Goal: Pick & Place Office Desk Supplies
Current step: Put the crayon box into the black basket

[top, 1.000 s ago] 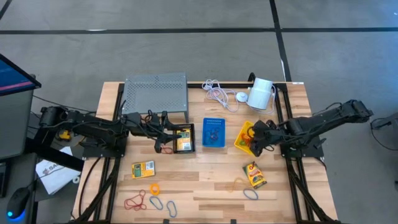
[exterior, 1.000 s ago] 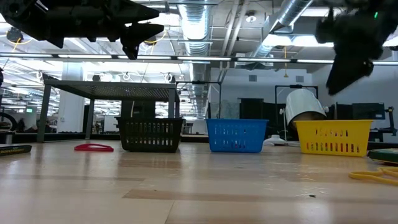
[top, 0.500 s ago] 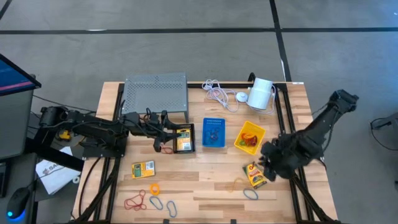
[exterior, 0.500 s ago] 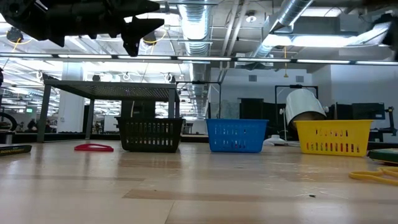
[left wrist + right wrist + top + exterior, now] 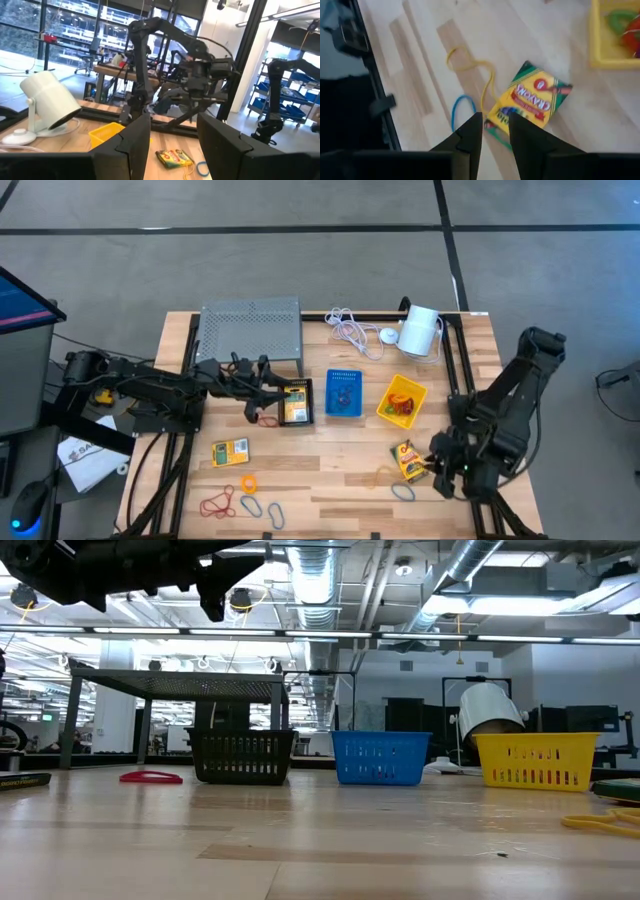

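Yellow card, glossy and rectangular, the crayon packet (image 5: 410,461) lies flat on the pale wooden table (image 5: 330,470), near its right edge. A thin blue loop (image 5: 402,492) and a yellow loop (image 5: 384,475) curl beside it. Just beside the packet hovers the right gripper (image 5: 437,472), fingers slightly apart. The left gripper (image 5: 262,384), parted and empty, hangs beside the black mesh bin (image 5: 294,401); a red rubber band lies between.

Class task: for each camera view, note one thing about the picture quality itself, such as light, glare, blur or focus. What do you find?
High view: even light, soft shadows, all sharp. Low view: bright ceiling lights leave the left gripper a dark silhouette; the bare table nearest the camera is soft. Left wrist view: daylight from the windows, its own fingers blurred. Right wrist view: the crayon box and the table's dark edge look smeared.
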